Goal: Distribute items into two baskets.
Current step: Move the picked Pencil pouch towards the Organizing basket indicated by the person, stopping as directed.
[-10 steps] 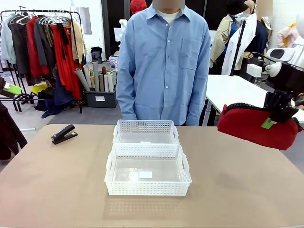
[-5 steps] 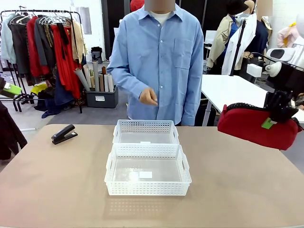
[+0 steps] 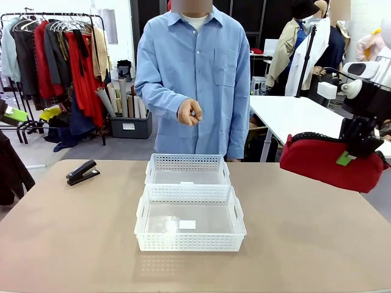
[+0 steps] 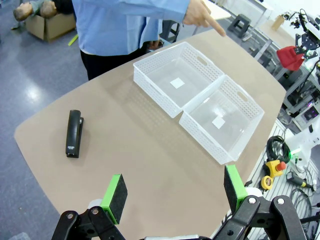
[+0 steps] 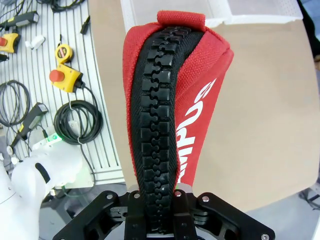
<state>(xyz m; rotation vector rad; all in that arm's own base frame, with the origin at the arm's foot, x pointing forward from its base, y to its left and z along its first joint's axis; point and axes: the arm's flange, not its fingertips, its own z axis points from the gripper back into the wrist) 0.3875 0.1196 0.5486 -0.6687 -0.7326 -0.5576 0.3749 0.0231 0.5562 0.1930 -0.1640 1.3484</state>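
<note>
White lettering (image 5: 191,120) ran sideways along the red pouch (image 5: 210,65); only the letters "MPUS" were legible. The sticker (image 3: 187,224) in the near basket (image 3: 189,243) was too small to read.

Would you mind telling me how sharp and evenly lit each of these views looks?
Front view: sharp, evenly lit, faint shadow before the near basket. Left wrist view: wide-angle curve to the table edge, glare on the floor. Right wrist view: pouch crisp up close.

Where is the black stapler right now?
In the front view, the stapler lies on the table at far left, well apart from the far basket.
</note>
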